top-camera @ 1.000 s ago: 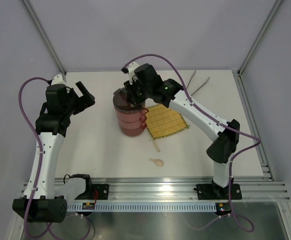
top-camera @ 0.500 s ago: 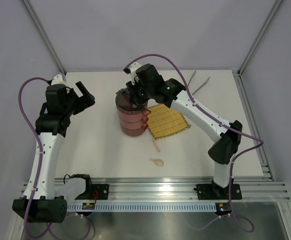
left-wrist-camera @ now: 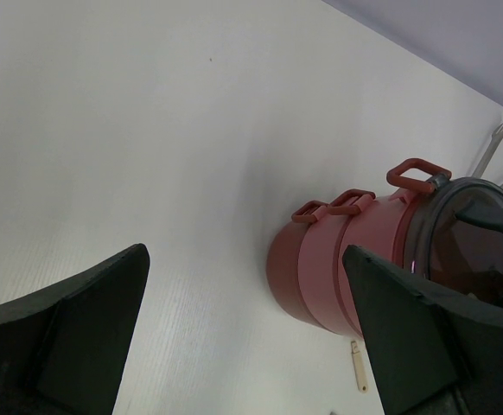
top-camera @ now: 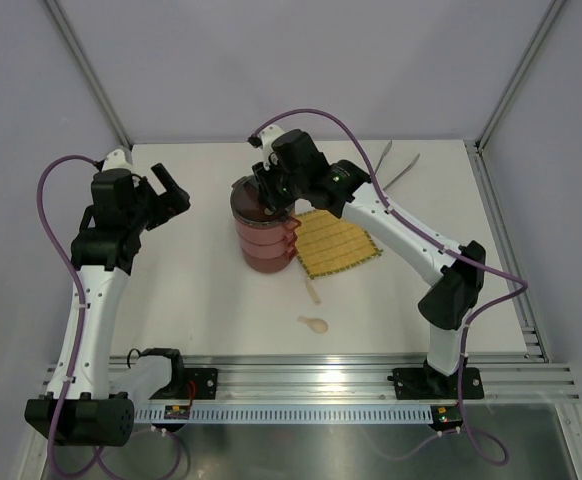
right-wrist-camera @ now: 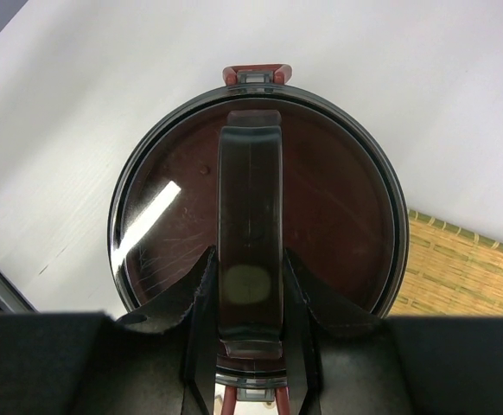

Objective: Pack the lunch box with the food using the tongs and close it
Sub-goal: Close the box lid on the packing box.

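Item: lunch box [top-camera: 263, 240], three dark-red tiers stacked upright on the bench [top-camera: 201, 300], just left of the yellow woven mat [top-camera: 336, 243].
Top lid: grey see-through top lid [right-wrist-camera: 338, 207] lies on the stack, and its rim looks level all round in the right wrist view.
Handle: a flat dark handle [right-wrist-camera: 250, 173] bridges the lid from edge to edge.
Right gripper: the right gripper [right-wrist-camera: 250, 268] is narrowed onto the near end of the handle, one finger on each side.
Left gripper: the left gripper [top-camera: 171, 192] is spread wide and holds nothing. It hangs well to the left of the stack.
Clips: red clips [left-wrist-camera: 416, 173] stand out from the side. They appear unlatched, though this is not certain.
Food: none visible in any view, so judged to be inside the tiers.
Tongs: tongs [top-camera: 396, 170] lie at the back right of the bench, apart from the box.
Spoon: cream spoon [top-camera: 313, 323] lies on the near bench.
Step in hand: judged to be seating the lid, with the box close to shut.
Handling note: press straight down through the handle, avoiding any twist that could slide the tiers. Check the rim before fastening the clips.
Risk: the stack is tall and may tip, so the idle gripper could steady its side.
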Robot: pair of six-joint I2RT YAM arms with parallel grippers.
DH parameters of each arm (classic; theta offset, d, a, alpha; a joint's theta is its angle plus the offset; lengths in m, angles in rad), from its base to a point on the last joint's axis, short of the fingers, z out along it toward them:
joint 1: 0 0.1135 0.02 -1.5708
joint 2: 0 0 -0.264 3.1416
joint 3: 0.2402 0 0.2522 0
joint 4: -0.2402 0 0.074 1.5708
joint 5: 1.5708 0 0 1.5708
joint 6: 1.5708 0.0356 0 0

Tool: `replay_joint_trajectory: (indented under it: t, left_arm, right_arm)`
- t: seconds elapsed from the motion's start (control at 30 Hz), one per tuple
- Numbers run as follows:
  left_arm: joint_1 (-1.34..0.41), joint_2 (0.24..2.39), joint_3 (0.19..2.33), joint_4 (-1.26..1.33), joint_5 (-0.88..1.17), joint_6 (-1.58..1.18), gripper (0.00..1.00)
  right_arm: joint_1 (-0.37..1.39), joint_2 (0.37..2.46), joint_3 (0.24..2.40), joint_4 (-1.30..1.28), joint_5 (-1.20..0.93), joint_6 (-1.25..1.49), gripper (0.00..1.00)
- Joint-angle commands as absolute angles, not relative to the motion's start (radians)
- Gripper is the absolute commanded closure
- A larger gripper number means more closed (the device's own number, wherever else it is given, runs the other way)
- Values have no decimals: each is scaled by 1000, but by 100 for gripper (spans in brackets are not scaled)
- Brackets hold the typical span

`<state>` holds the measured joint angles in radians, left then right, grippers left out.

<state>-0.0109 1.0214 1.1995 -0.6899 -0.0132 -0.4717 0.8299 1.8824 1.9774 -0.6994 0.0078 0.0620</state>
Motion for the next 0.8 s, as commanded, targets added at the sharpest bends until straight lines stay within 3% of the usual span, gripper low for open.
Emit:
replay_joint_trajectory:
  t: [0.0,0.23,0.77]
  left_arm:
    - [-5,1002,1195,-661,-6,-469,1]
    - [-3,1000,1195,-664,-9,-465,1]
    - [-5,1003,1198,-657,-6,-474,1]
  right_arm:
    - [818,1901,1921,-793,28,129,100]
    - [818,1868,1801,-696,-21,141,100]
    - [818,1845,1838,-732,-31,72,100]
